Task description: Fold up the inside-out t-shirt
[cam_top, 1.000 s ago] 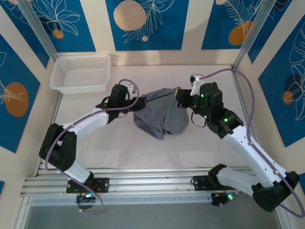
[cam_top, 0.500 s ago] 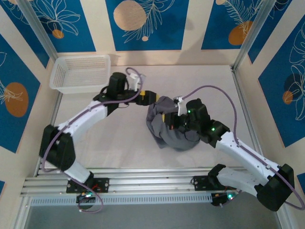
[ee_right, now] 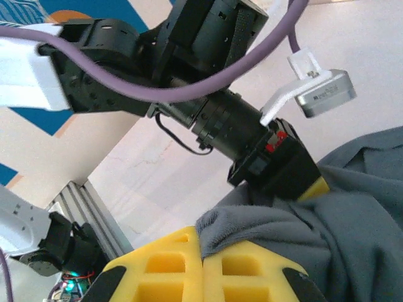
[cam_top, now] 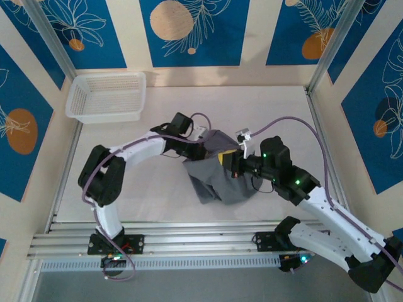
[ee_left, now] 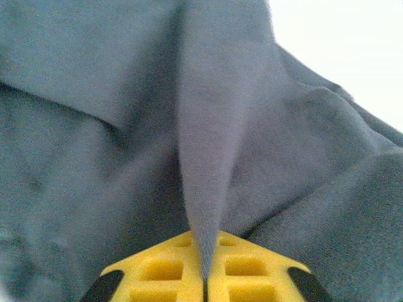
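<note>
The left claw [ee_left: 204, 280] has its yellow pads squeezed together on a thin fold of the dark grey soft cloth t-shirt [ee_left: 94, 126]. The right claw [ee_right: 201, 267] is just beside it, and its yellow pads are pinched on a rolled edge of the same shirt. The two claws are almost nose to nose over the shirt.

The shirt hangs in folds from the two claws over the middle of the pale flat table [cam_top: 157, 189]. There is bare table all round the shirt.

The white plastic mesh basket [cam_top: 104, 117] sits in the far left corner, well apart from the shirt. A thin purple cable [cam_top: 296, 123] loops above the right arm [cam_top: 327, 214].

The left arm [cam_top: 135, 148] bends sharply at its elbow and reaches in from the left. The right arm stretches in from the near right corner.
</note>
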Available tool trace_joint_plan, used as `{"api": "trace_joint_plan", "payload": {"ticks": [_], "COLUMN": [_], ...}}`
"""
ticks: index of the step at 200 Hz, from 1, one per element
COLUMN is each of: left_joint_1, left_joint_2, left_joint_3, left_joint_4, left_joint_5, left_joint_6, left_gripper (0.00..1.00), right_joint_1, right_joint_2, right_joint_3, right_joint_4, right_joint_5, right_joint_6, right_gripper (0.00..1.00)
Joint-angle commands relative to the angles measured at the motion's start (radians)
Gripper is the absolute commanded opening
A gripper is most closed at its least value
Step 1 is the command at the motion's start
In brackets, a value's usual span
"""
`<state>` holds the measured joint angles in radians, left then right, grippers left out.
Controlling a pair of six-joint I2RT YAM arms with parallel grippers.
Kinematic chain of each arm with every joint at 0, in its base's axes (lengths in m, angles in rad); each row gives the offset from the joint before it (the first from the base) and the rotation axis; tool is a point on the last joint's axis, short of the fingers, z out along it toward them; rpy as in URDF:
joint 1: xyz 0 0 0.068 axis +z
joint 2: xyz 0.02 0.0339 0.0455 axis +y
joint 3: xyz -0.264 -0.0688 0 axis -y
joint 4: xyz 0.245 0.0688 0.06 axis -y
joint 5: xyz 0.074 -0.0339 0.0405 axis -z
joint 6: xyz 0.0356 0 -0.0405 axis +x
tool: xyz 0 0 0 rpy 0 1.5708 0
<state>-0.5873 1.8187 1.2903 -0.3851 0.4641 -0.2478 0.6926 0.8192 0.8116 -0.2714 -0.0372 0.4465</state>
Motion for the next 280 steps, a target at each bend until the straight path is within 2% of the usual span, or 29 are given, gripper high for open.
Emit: {"api": "trace_joint_plan", "payload": {"ticks": [1,26,44,64,76,82,86,95,101,108,122,138,150,156,168,189,207,214,218,227,236,246,256,280], "left_joint_1": [0.061,0.113,0.134,0.139,0.139,0.139,0.139,0.139,0.138,0.138,0.136,0.131,0.127,0.127,0.127,0.126,0.126,0.127,0.127,0.13,0.137,0.15,0.172,0.235], "left_joint_2": [-0.094,-0.129,-0.133,-0.133,-0.142,-0.15,-0.156,-0.17,-0.18,-0.189,-0.207,-0.22,-0.225,-0.227,-0.228,-0.225,-0.223,-0.224,-0.224,-0.22,-0.201,-0.152,-0.086,0.028], "left_joint_3": [0.008,0.092,0.164,0.213,0.21,0.201,0.19,0.159,0.14,0.119,0.087,0.064,0.054,0.051,0.05,0.056,0.066,0.069,0.069,0.077,0.094,0.124,0.165,0.203], "left_joint_4": [0.046,0.042,0.028,0.017,0.019,0.025,0.032,0.05,0.062,0.07,0.085,0.09,0.088,0.085,0.073,0.06,0.043,0.036,0.03,0.003,-0.037,-0.09,-0.13,-0.1], "left_joint_5": [-0.109,-0.128,-0.13,-0.105,-0.088,-0.085,-0.078,-0.062,-0.052,-0.042,-0.018,-0.009,-0.019,-0.023,-0.037,-0.051,-0.063,-0.077,-0.091,-0.151,-0.24,-0.345,-0.403,-0.347], "left_joint_6": [-0.074,-0.113,-0.114,-0.111,-0.119,-0.125,-0.128,-0.128,-0.128,-0.129,-0.128,-0.134,-0.134,-0.134,-0.133,-0.128,-0.125,-0.12,-0.118,-0.112,-0.107,-0.096,-0.089,-0.109], "left_gripper": [0.0,0.0,0.0,0.0,0.0,0.0,0.0,0.0,0.0,0.0,0.0,0.0,0.0,0.0,0.0,0.0,0.0,0.0,0.0,0.0,0.0,0.0,0.0,0.0], "right_joint_1": [0.043,0.172,0.264,0.284,0.285,0.281,0.276,0.255,0.234,0.198,0.084,-0.054,-0.107,-0.11,-0.091,-0.076,-0.084,-0.084,-0.084,-0.085,-0.082,-0.077,-0.072,-0.071], "right_joint_2": [-0.007,0.053,0.145,0.217,0.213,0.202,0.195,0.173,0.161,0.146,0.154,0.246,0.359,0.421,0.526,0.673,0.771,0.792,0.798,0.797,0.775,0.733,0.675,0.524], "right_joint_3": [-0.043,-0.143,-0.197,-0.187,-0.165,-0.157,-0.149,-0.13,-0.118,-0.11,-0.101,-0.052,0.02,0.059,0.121,0.136,0.186,0.202,0.208,0.217,0.22,0.222,0.222,0.186], "right_joint_4": [0.039,0.085,0.111,0.123,0.102,0.087,0.069,0.041,0.025,0.034,0.094,0.115,0.083,0.061,0.064,0.207,0.234,0.235,0.235,0.234,0.222,0.192,0.162,0.195], "right_joint_5": [-0.095,-0.161,-0.161,-0.206,-0.163,-0.12,-0.089,-0.018,0.027,0.073,0.087,0.096,0.083,0.079,0.07,0.025,-0.008,-0.003,0.001,-0.003,-0.013,-0.026,-0.064,-0.189], "right_joint_6": [-0.092,-0.15,-0.142,-0.096,-0.092,-0.094,-0.1,-0.108,-0.104,-0.094,-0.042,0.109,0.195,0.208,0.188,0.14,0.13,0.126,0.127,0.126,0.127,0.126,0.125,0.176], "right_gripper": [0.0,0.0,0.02,0.08,0.09,0.18,0.29,0.63,0.78,0.86,0.86,0.82,0.72,0.69,0.68,0.72,0.72,0.63,0.51,0.17,0.0,0.0,0.0,0.0]}}
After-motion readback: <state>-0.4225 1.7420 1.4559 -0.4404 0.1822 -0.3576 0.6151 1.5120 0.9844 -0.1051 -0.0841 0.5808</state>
